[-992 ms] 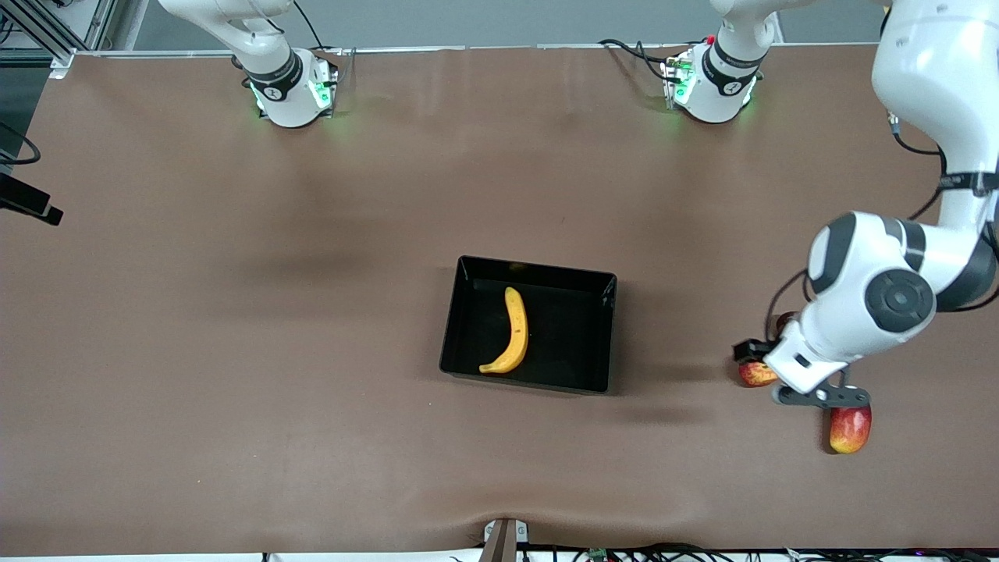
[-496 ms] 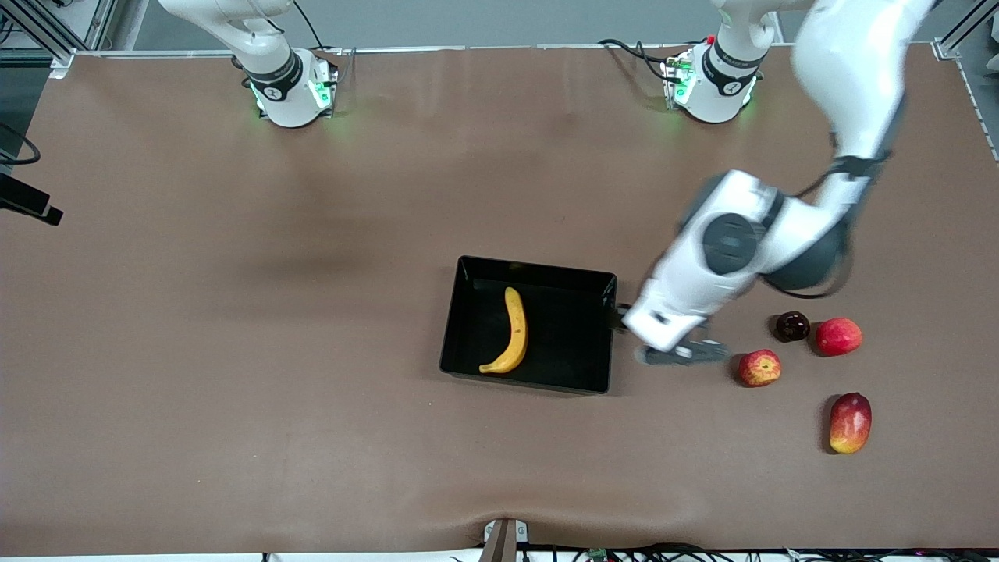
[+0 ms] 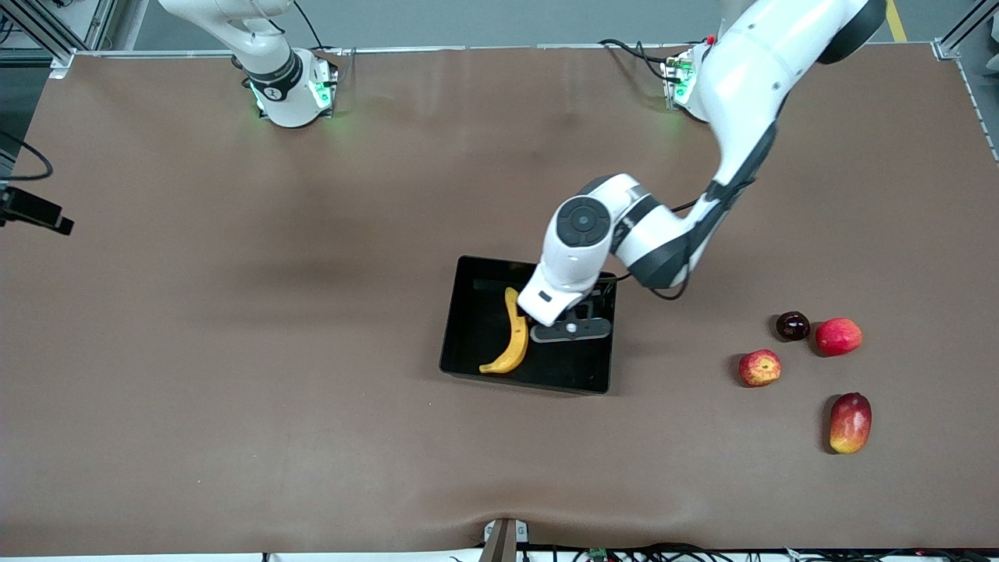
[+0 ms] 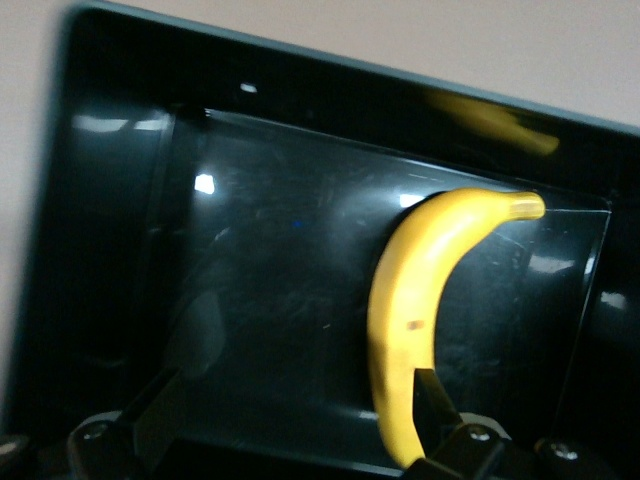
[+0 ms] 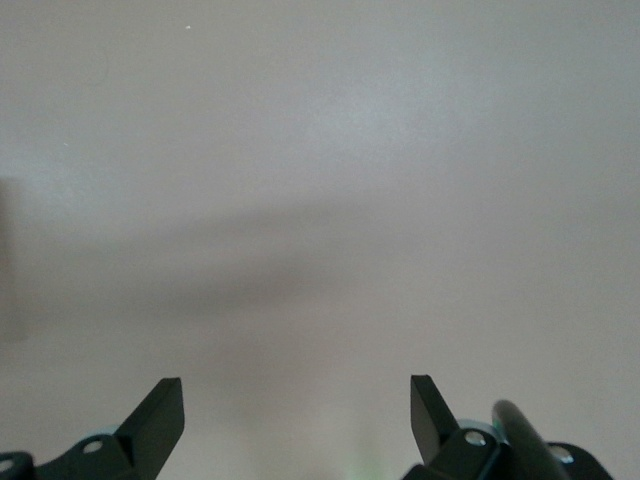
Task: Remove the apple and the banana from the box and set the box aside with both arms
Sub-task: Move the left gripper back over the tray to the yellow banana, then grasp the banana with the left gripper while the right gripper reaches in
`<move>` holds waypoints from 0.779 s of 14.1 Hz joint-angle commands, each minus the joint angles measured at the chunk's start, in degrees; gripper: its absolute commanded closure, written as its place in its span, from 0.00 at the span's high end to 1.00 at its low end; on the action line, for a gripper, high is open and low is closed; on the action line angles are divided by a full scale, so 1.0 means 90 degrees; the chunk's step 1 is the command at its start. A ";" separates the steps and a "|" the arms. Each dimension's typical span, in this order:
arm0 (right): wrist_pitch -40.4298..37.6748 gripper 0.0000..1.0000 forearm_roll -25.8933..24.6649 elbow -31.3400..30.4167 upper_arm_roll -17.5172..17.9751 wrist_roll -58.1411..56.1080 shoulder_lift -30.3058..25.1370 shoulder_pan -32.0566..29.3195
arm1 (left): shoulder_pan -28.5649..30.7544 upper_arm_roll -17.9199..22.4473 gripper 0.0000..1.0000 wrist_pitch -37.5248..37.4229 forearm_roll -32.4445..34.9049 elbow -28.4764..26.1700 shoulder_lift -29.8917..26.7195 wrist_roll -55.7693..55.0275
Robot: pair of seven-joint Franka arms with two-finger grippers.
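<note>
The black tray [image 3: 468, 312] sits mid-table with the yellow banana [image 3: 515, 332] lying in it. My left gripper [image 3: 570, 329] is over the tray, beside the banana, open and empty. In the left wrist view the gripper [image 4: 300, 385] is spread above the tray floor [image 4: 280, 250], with one finger next to the banana [image 4: 420, 290]. The red apple with yellow streaks [image 3: 759, 368] lies on the table toward the left arm's end, apart from the tray. My right gripper [image 5: 297, 390] is open and empty over bare table; that arm's base and the gripper show in the front view.
Near the apple lie an oblong red-yellow mango [image 3: 850, 422], nearer the front camera, and a pink-red round fruit [image 3: 839, 336] with a small dark fruit [image 3: 792, 325] beside it. My right gripper [image 3: 35, 211] juts in at the right arm's end.
My left arm has swung from over the apple and mango to over the tray. The apple stayed on the table. The banana and tray have not moved.
</note>
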 commanded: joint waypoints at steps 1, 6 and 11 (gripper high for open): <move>0.0006 1.00 0.0012 0.0068 0.0062 -0.0090 0.0087 -0.0099 | -0.0622 0.0567 1.00 0.0417 0.0128 0.0233 0.0337 -0.0137; 0.0054 1.00 0.0031 0.0107 0.0062 -0.0090 0.0302 -0.0138 | -0.0974 0.0852 0.98 0.0808 0.0177 0.0233 0.0758 -0.0048; 0.0269 1.00 0.0109 0.0087 0.0091 -0.0070 0.0662 -0.0041 | -0.1092 0.0940 0.05 0.0799 0.0177 0.0233 0.0856 -0.0078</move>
